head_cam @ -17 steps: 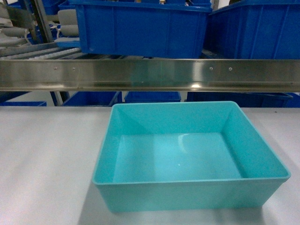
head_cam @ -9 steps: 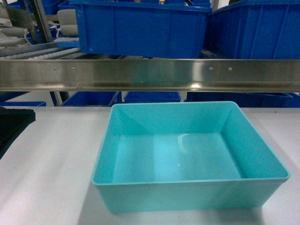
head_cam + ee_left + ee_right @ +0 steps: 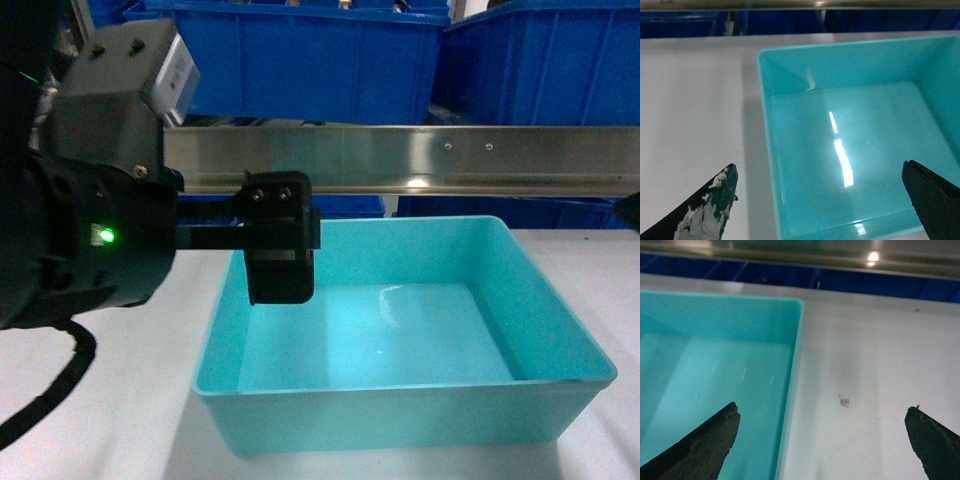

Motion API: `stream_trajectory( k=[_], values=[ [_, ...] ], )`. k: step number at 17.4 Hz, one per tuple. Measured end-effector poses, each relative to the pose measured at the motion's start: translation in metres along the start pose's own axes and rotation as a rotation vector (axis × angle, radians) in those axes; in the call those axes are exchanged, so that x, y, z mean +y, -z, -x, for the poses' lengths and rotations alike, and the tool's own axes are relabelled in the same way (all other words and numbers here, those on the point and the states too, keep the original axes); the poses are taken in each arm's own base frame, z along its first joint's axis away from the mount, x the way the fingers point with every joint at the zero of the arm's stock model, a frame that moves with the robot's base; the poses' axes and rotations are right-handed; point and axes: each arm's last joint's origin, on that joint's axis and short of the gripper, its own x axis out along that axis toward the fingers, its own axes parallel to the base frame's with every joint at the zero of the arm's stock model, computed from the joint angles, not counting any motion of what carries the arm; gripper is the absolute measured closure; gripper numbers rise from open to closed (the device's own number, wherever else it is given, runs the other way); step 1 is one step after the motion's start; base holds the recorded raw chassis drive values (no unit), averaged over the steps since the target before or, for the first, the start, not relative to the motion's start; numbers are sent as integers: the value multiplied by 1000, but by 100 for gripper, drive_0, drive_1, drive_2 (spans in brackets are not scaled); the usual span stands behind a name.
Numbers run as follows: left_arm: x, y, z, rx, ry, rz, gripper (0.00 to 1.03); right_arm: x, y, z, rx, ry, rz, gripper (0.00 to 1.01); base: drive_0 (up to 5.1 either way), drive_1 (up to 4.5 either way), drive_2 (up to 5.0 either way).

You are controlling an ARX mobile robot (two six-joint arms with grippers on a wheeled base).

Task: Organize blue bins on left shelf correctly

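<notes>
Above the left wall of the turquoise bin (image 3: 855, 145), the left gripper (image 3: 820, 210) hangs with its jaws spread wide, one finger outside the wall over the table and the other over the bin's floor, clasping nothing. The right gripper (image 3: 825, 450) is likewise released, straddling the bin's right wall from above, and barely shows at the right edge of the head view.

The bin sits empty on the white table (image 3: 100, 400), just in front of the steel rail (image 3: 450, 158) of the shelf (image 3: 560, 160). Its walls taper and look smooth and thin, so a pinch on one rim may slip or flex the wall; uneven closing by the two arms would likely tilt or skid the tub across the slick tabletop. Lifting carelessly risks knocking the far rim against the rail close behind it.

Royal-blue crates (image 3: 300, 60) stand on the shelf above the rail, and more blue shows beneath it.
</notes>
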Motion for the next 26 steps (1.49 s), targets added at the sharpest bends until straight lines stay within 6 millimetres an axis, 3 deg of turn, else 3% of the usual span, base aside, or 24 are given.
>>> stream_trajectory(
  k=[4, 13, 19, 22, 26],
  values=[
    [-1, 8, -9, 57, -97, -6, 5, -1, 20, -24, 177, -83, -31, 3, 0, 0, 0],
    [11, 30, -32, 161, -143, 37, 5, 15, 43, -54, 322, -67, -10, 3, 0, 0, 0],
    [15, 45, -47, 238, -163, 105, 5, 23, 54, -69, 374, -63, 13, 3, 0, 0, 0],
    [24, 43, -50, 226, -187, 158, 5, 29, 54, -70, 373, -72, 37, 3, 0, 0, 0],
    [30, 57, -62, 284, -193, 192, 5, 28, 54, -70, 374, -69, 46, 3, 0, 0, 0]
  ],
)
